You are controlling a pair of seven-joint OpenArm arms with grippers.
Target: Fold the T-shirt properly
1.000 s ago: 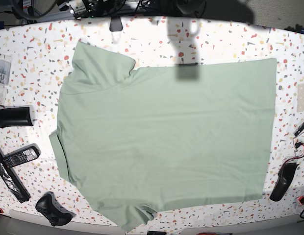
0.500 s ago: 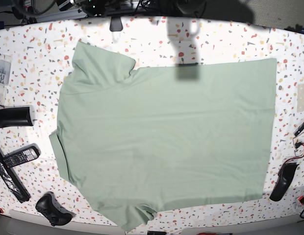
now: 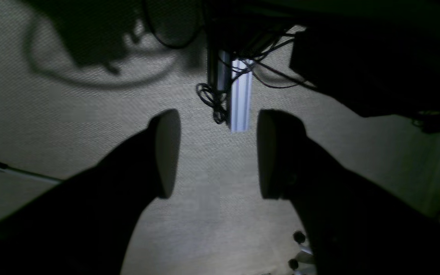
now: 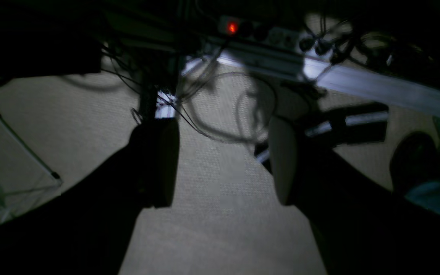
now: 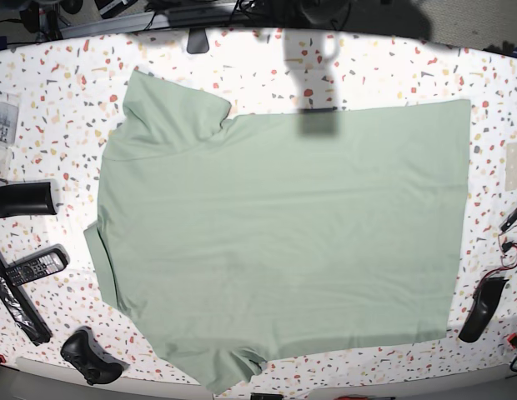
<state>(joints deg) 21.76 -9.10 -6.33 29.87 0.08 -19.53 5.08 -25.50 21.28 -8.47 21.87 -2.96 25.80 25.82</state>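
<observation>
- Speckled terrazzo makes up our counter (image 5: 383, 67), bright under the lamp, with the T-shirt (image 5: 283, 242) spread flat across most of it, apparently back side up, since we see no buttons.
- Its collar end lies toward the base view's left, one sleeve reaching the upper left and the other folded near the lower edge; the hem runs straight down the right side.
- Against the views from a second and half a second ago, we find nothing changed on the cloth: same outline, same faint creases, same shadow on its upper edge. Only some clutter beyond the counter's far edge looks slightly shifted.
- That tells us, in our judgement, that no fold has been started; the whole task is ahead of us.
- Our left hand (image 3: 212, 152) shows in its wrist view with the pads standing well apart and nothing between them, pointing at grey carpet and cables below counter level, so it is parked away from the shirt.
- Our right hand (image 4: 222, 160) is the same: pads wide apart, empty, over carpet with a power strip (image 4: 266, 36) beyond.
- Neither hand appears in the base view.
- Around the shirt sit a remote control (image 5: 32, 267), a game controller (image 5: 90, 357) and a dark cylinder (image 5: 22, 199) on the left, and a black tool (image 5: 482, 308) on the right, all just clear of the fabric.
- We judge that the next move calls for both hands to come up and reach a sleeve or a long edge.
</observation>
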